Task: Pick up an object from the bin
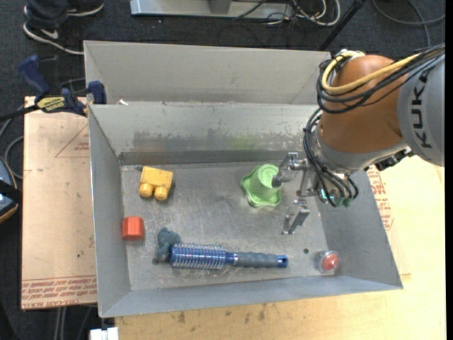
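The arm's orange cover (pixel 361 112) hides the bin's (pixel 212 126) upper-right corner; below it the gripper's (pixel 289 198) fingers (pixel 294 219) stand apart, holding nothing, just right of a green cup (pixel 260 187).

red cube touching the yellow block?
No: the red cube lies apart from the yellow block, with bare bin floor between them.
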You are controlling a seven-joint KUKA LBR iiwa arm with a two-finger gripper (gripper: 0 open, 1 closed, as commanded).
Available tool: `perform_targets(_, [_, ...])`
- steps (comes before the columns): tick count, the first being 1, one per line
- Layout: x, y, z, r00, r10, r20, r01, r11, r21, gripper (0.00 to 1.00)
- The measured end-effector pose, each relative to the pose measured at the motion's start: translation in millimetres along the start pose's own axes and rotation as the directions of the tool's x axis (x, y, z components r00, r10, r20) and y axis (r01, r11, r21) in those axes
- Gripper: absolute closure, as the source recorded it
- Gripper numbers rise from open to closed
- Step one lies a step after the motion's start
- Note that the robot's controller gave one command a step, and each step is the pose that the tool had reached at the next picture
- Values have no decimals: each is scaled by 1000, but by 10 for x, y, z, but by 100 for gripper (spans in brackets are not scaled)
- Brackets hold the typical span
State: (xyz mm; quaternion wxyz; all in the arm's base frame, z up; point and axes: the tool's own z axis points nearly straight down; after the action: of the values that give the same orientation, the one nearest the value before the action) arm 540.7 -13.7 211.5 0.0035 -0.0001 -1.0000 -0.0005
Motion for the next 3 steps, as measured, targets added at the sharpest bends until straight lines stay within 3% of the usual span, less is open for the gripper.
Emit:
perform_targets(1, [562, 270, 541, 998, -57, -3, 57, 998, -1, 0])
perform_targets(2, [528, 255, 511, 998, -55, 6, 55, 999, 0, 100])
perform_targets(3, [528, 256, 511, 998, -55, 6, 55, 999, 0, 0])
